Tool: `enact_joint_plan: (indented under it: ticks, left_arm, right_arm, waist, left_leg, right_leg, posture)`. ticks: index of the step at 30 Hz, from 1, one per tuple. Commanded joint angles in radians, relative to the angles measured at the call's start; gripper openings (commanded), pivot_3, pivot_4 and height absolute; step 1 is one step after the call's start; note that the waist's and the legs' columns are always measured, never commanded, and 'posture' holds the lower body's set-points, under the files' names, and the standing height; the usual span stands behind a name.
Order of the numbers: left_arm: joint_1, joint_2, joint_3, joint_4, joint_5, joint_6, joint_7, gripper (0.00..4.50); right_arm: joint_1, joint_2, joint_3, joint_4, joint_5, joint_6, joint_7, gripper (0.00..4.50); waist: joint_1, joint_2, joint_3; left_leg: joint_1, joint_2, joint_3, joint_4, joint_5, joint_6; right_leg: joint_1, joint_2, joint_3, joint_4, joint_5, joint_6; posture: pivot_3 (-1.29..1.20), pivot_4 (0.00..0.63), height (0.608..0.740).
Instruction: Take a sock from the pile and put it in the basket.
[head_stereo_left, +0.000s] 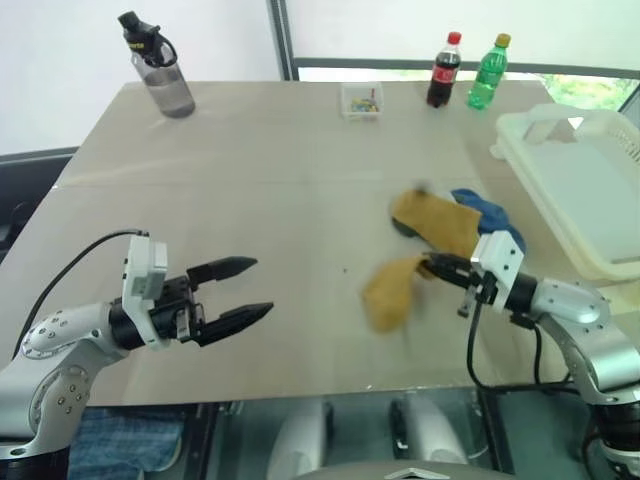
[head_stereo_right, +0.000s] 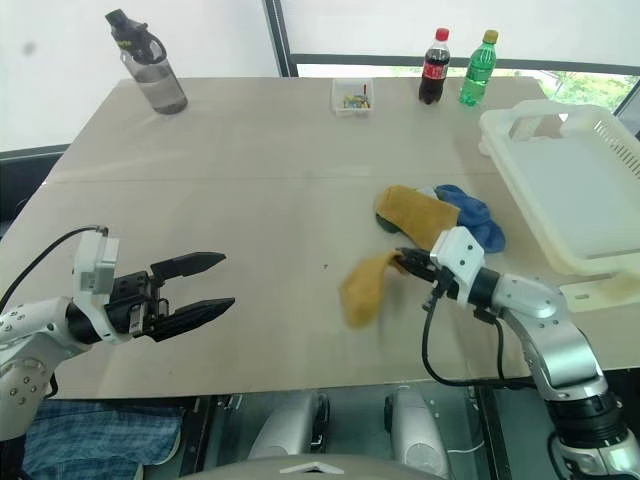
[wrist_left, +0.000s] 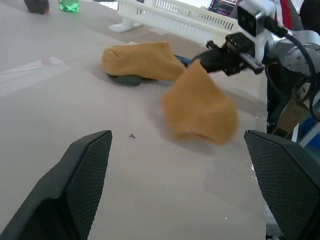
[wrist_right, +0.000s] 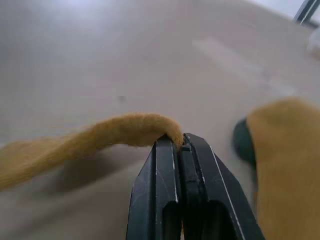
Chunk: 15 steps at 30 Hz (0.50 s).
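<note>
Tabletop bottles (head_stereo_left: 444, 70) with unreadable labels; mustard sock (head_stereo_left: 392, 291) in right pincer (head_stereo_left: 436, 267).

No text, number or sign can be read anywhere. The dark cola bottle (head_stereo_left: 443, 70) has a red label and the green bottle (head_stereo_left: 487, 72) a pale band, but their lettering is too small to make out. The grey water bottle (head_stereo_left: 158, 68) shows no legible marking.

Silver-grey jointed arms, white wrist blocks, black cables, black pincer fingers (head_stereo_left: 243, 318)
</note>
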Motion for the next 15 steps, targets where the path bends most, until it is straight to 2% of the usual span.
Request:
enact_joint_plan:
  ticks: [1,5,10,15]
  left_arm:
    - [-0.006,0.001,0.0,-0.008,-0.003,-0.016,-0.009,4.5]
    - [-0.006,0.001,-0.004,-0.005,0.0,-0.017,-0.011,4.5]
    - [-0.01,0.001,-0.011,-0.002,0.001,-0.016,-0.01,4.5]
    - [-0.016,0.007,-0.013,0.007,0.0,-0.017,-0.017,4.5]
  right_arm:
    - [0.017,-0.063,0.01,0.02,-0.09,-0.022,0.002,0.07]
    - [0.026,-0.107,0.017,0.07,-0.173,-0.08,-0.013,0.07]
    - [-0.014,-0.091,-0.05,0.06,-0.125,-0.149,-0.01,0.07]
    - [-0.081,-0.207,-0.103,-0.064,-0.069,-0.099,0.087,0.07]
  waist:
    - [-0.001,0.0,0.0]
    - [0.0,0.0,0.0]
    - [-0.001,0.0,0.0]
    - [0.0,0.0,0.001]
  left_leg:
    - [0.0,0.0,0.0,0.0,0.0,0.0]
    - [0.0,0.0,0.001,0.0,0.0,0.0]
    - [0.0,0.0,0.001,0.0,0.0,0.0]
    - [0.0,0.0,0.001,0.0,0.0,0.0]
  right_leg:
    - [0.0,0.0,0.0,0.0,0.0,0.0]
    - [0.0,0.001,0.0,0.0,0.0,0.0]
    - [0.0,0.001,0.001,0.0,0.0,0.0]
    - [0.0,0.0,0.0,0.0,0.002,0.003]
  posture:
    - [0.0,0.15,0.74]
    - [0.0,0.15,0.74]
    - [0.0,0.15,0.74]
    - [0.0,0.15,0.74]
